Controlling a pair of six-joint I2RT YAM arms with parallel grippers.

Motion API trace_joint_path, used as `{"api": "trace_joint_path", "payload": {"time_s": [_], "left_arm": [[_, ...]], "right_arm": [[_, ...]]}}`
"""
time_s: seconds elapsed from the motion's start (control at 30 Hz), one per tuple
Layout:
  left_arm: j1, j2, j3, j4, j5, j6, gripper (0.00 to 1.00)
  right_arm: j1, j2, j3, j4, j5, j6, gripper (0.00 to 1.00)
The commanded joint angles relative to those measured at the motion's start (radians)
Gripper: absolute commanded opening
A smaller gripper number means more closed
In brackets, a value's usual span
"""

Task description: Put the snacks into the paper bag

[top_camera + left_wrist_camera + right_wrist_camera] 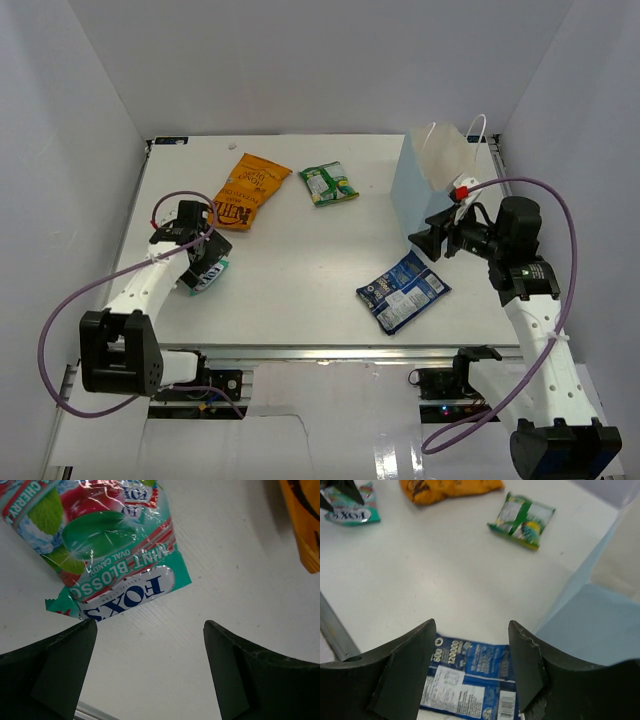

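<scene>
While left tool (pixel 150 626) gapes (empty) | teal packet (pixel 105 545) just ahead | right tool (pixel 472 625) parted

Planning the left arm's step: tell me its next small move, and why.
Probably ease the left fingers forward and down to straddle the teal candy packet. They stand wide open and empty, and the packet lies flat just ahead of them, not yet between them.

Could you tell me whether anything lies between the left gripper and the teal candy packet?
Nothing visible does: the left gripper stands open, with only bare table between it and the teal candy packet.
</scene>
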Motion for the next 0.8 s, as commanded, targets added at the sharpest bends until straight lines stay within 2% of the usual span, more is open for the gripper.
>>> {"api": "trace_joint_path", "payload": {"time_s": [0.0, 0.23, 0.37, 0.6, 0.7, 0.77], "left_arm": [[0.031, 0.039, 0.086, -0.140, -0.067, -0.043, 0.98], [0.044, 0.013, 0.102, -0.151, -0.176, -0.015, 0.98], [0.104, 0.032, 0.091, -0.148, -0.190, 0.003, 0.98], [0.203, 0.129, 0.108, -0.096, -0.115, 0.049, 0.85], [0.234, 0.172, 0.111, -0.053, -0.063, 0.095, 0.76], [0.251, 0.209, 0.114, -0.037, -0.046, 0.123, 0.66]], "right_arm": [[-0.004, 0.006, -0.087, 0.000, -0.140, -0.031, 0.66], [-0.004, -0.034, -0.131, -0.004, -0.181, -0.052, 0.70], [-0.002, -0.040, -0.131, -0.012, -0.189, -0.057, 0.70], [-0.001, -0.050, -0.134, -0.015, -0.203, -0.060, 0.71], [-0.001, -0.050, -0.135, -0.015, -0.206, -0.061, 0.71], [-0.001, -0.048, -0.137, -0.015, -0.207, -0.063, 0.71]]}}
